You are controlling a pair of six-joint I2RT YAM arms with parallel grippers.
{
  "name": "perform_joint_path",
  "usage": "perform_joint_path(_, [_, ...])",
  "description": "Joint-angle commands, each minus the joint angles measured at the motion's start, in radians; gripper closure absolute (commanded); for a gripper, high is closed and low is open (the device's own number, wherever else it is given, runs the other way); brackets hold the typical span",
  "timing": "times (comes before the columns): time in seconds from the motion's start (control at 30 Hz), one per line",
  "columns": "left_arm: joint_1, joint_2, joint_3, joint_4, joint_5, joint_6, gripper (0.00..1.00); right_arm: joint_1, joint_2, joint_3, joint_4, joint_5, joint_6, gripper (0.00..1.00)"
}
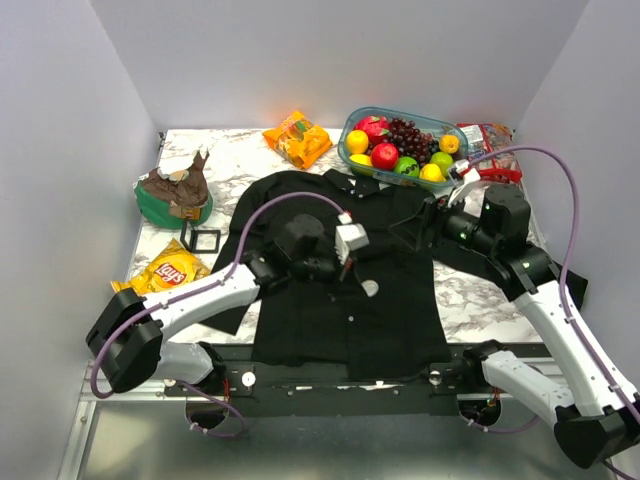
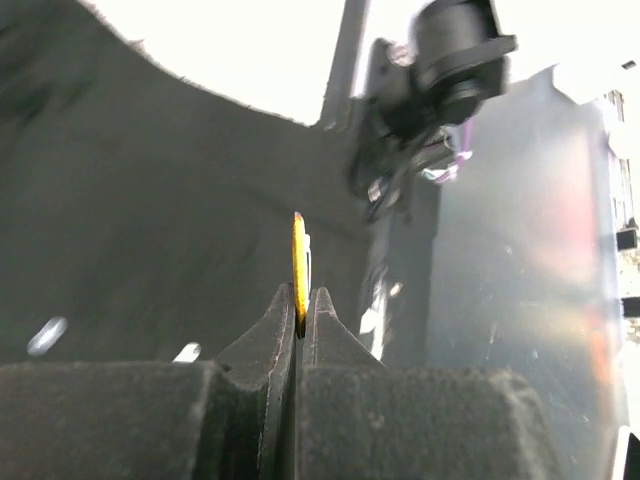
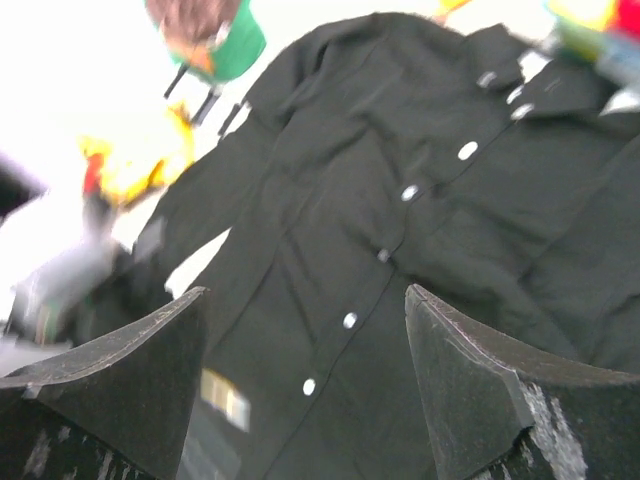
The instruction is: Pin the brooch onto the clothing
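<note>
Left gripper (image 2: pixel 300 300) clamped on brooch (image 2: pixel 298 255), disc held edge-on between fingertips, well above front of clothing (image 1: pixel 340 320), probably about to pass it to right gripper. Right gripper (image 3: pixel 305 292) spread wide, empty, hovering at clothing's 2 o'clock, likely to take the disc.

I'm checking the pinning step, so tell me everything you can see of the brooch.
The brooch is a thin round disc, gold-toned, metallic-looking. The left gripper pinches one edge between shut fingers; its wrist camera sees it edge-on, a yellow sliver above the fingertips. From above it shows as a pale disc over the front of the black shirt, near its button row. It is held well above the cloth, not touching it.
</note>
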Motion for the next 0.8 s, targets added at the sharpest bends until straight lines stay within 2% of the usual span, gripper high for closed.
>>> perform_joint_path(0.0, [0.172, -0.02, 0.022, -0.256, 0.257, 0.09, 1.0, -0.014, 0.03, -0.085, 0.047, -0.247, -0.041, 0.15])
perform_joint_path(0.1, [0.229, -0.003, 0.077, -0.408, 0.372, 0.231, 1.0, -0.014, 0.027, -0.117, 0.065, -0.356, -0.105, 0.16])
perform_joint_path(0.13, [0.238, 0.017, 0.096, -0.505, 0.392, 0.304, 1.0, -0.014, 0.027, -0.125, 0.076, -0.394, -0.111, 0.16])
perform_joint_path(0.17, [0.238, 0.023, 0.11, -0.503, 0.388, 0.303, 1.0, -0.012, 0.032, -0.131, 0.087, -0.419, -0.111, 0.16])
perform_joint_path(0.23, [0.241, 0.049, 0.099, -0.459, 0.481, 0.303, 1.0, -0.011, 0.052, -0.146, 0.125, -0.463, -0.099, 0.19])
perform_joint_path(0.3, [0.243, 0.067, 0.125, -0.506, 0.491, 0.357, 1.0, 0.003, 0.07, -0.152, 0.136, -0.5, -0.102, 0.22])
perform_joint_path(0.6, [0.243, 0.041, 0.09, -0.482, 0.52, 0.337, 1.0, 0.187, 0.165, -0.172, 0.139, -0.43, -0.15, 0.25])
perform_joint_path(0.77, [0.243, 0.05, 0.091, -0.483, 0.523, 0.336, 1.0, 0.236, 0.184, -0.214, 0.24, -0.447, -0.095, 0.26])
